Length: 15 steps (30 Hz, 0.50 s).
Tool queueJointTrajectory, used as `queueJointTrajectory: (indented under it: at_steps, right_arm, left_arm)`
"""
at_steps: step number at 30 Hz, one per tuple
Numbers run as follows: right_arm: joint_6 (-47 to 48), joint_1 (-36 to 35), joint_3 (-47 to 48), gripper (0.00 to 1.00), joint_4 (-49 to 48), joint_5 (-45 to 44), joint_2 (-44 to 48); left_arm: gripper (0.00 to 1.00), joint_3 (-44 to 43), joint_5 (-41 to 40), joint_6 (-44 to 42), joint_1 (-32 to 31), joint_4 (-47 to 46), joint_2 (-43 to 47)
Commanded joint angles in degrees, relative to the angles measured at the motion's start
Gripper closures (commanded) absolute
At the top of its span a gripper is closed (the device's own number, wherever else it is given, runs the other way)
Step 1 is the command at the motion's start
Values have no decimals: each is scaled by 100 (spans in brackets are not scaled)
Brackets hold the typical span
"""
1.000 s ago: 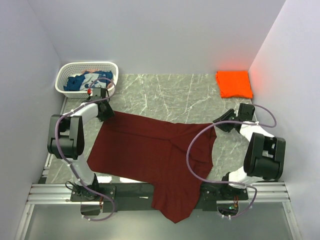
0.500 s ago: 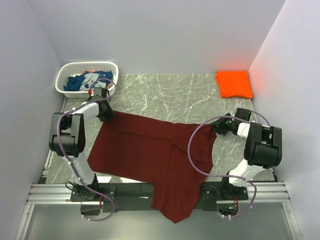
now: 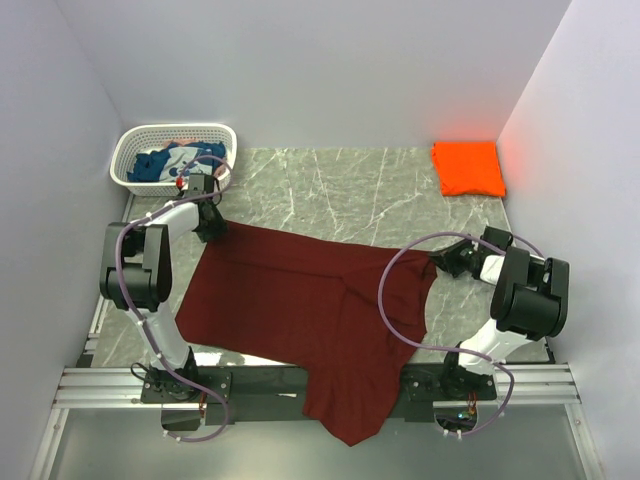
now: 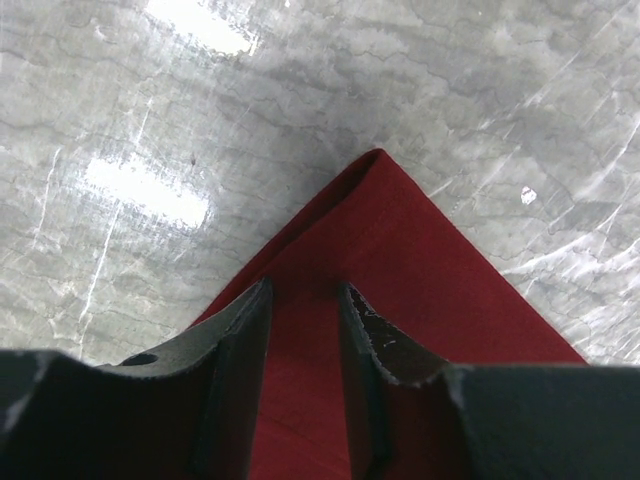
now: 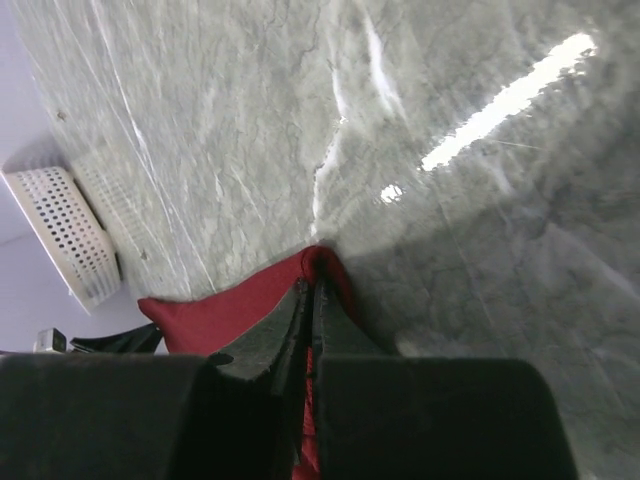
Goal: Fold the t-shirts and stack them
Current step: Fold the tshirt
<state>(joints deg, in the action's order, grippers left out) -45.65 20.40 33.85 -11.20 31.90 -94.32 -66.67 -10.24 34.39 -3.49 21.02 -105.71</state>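
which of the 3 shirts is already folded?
The orange t-shirt, a neat square at the far right corner. The maroon t-shirt lies spread open; the blue t-shirt sits crumpled in the basket.

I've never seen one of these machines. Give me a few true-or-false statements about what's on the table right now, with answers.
The orange shirt lies folded at the far right corner of the table. True.
The basket is empty. False: a blue shirt lies in it.
The right gripper is shut on a corner of the maroon shirt. True.
The maroon shirt is folded. False: it lies spread out, one part hanging over the near edge.
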Motion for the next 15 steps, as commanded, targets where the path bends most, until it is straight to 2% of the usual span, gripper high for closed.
queueJointTrajectory:
  at_steps: [1, 7, 15]
  right_arm:
    - [47, 122, -63, 99, -172, -299, 143]
    - [346, 122, 350, 96, 223, -360, -68]
    - [566, 113, 1167, 94, 566, -325, -516]
  left_arm:
    - [61, -39, -180, 103, 102, 263, -204]
    - [59, -231, -66, 225, 138, 210, -380]
    - [57, -1031, 66, 375, 146, 245, -828]
